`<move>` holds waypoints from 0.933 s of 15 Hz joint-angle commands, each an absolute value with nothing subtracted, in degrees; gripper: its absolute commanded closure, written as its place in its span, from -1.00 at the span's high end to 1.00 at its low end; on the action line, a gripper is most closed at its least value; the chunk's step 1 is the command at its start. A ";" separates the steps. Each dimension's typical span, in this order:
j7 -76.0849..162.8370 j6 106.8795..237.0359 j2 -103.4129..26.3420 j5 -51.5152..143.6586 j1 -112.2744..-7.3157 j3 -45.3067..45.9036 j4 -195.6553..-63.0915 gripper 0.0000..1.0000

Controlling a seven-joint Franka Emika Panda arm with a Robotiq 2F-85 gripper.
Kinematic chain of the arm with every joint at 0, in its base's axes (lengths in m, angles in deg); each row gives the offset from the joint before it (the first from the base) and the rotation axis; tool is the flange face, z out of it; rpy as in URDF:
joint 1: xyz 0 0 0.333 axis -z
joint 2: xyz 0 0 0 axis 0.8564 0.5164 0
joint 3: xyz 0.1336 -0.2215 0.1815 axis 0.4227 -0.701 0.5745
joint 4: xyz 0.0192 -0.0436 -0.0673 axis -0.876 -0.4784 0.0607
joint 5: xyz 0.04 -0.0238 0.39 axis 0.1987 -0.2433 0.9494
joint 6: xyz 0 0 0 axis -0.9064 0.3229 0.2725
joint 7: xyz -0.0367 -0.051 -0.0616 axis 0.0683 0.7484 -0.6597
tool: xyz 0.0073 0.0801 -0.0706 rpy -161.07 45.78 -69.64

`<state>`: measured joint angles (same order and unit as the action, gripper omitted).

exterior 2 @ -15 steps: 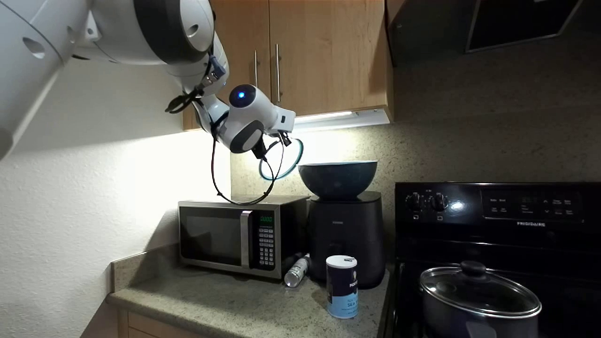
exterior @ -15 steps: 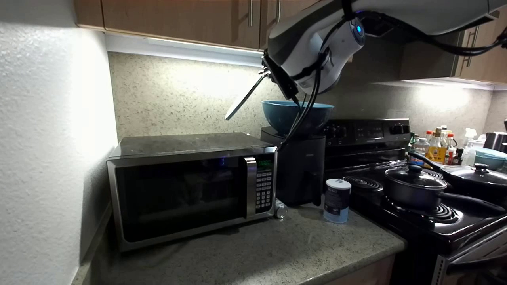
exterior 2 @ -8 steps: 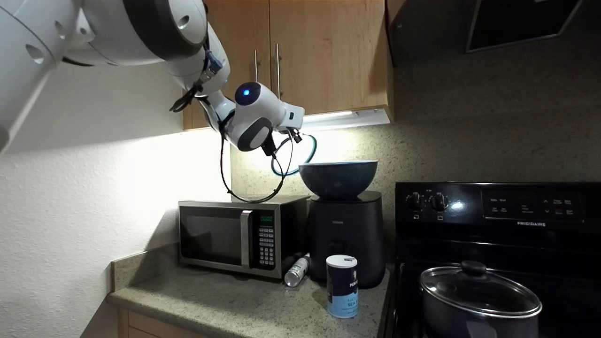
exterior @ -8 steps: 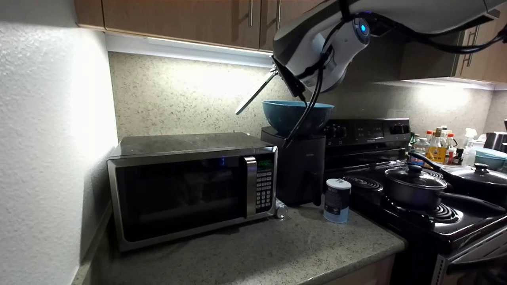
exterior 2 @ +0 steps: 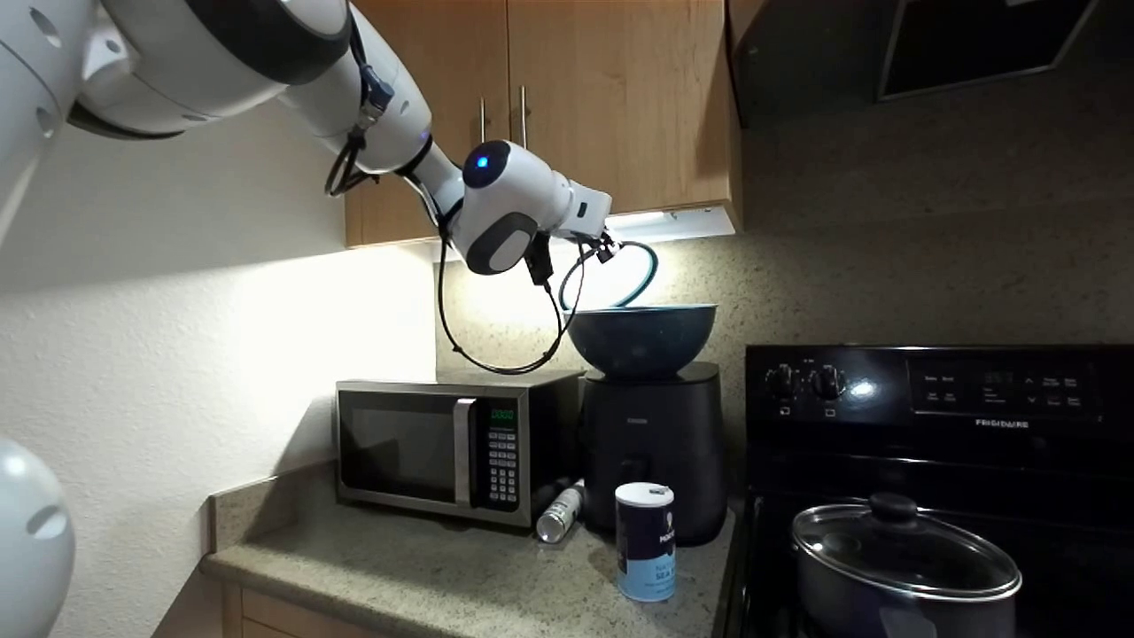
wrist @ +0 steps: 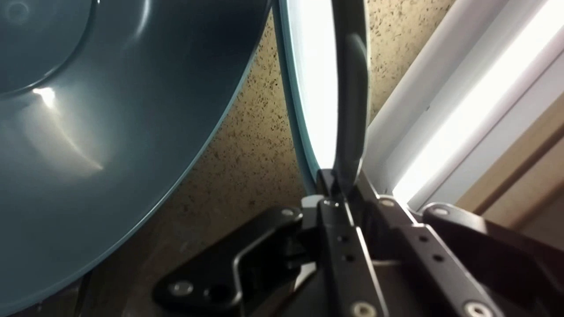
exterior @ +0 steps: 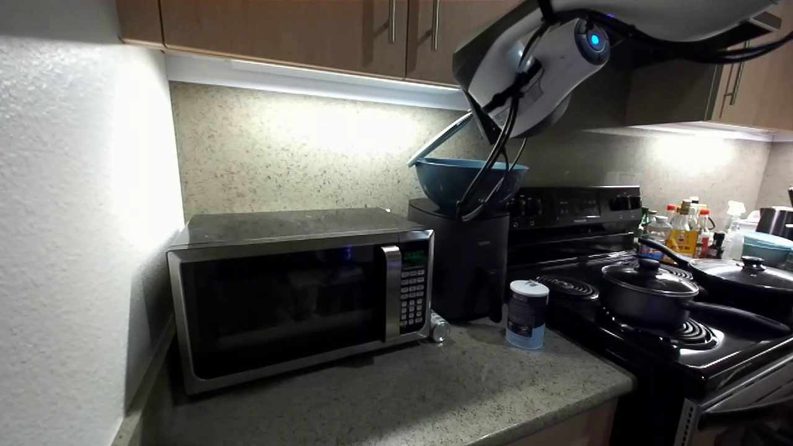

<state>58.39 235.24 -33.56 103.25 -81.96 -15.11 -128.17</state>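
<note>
My gripper (wrist: 346, 180) is shut on the edge of a round, thin, teal-rimmed disc (wrist: 286, 57), a plate or lid. The disc is tilted, its lower edge at the left rim of a blue bowl (exterior: 464, 186) in an exterior view (exterior: 440, 139). In the wrist view the bowl (wrist: 132, 132) lies to the left, and its rim and the disc come together at the top edge. The bowl sits on a black air fryer (exterior 2: 656, 452). In an exterior view, the gripper (exterior 2: 607, 248) is just above and behind the bowl, its fingers small and partly hidden by cables.
A microwave (exterior: 297, 303) stands left of the air fryer. A salt canister (exterior 2: 646, 549) and a lying bottle (exterior 2: 560, 514) are on the counter. A lidded pot (exterior: 649, 297) is on the stove. Wall cabinets (exterior 2: 620, 106) and a light strip hang close above the arm.
The arm has moved right, carrying the disc from above the microwave to the bowl's rim. The disc has tilted, and the bowl has shifted slightly right.
</note>
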 commanded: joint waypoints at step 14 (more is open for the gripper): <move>73.53 235.36 -27.25 96.81 -76.08 -9.66 -123.30 -0.80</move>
<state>73.53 235.36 -27.23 96.81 -76.08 -9.67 -123.30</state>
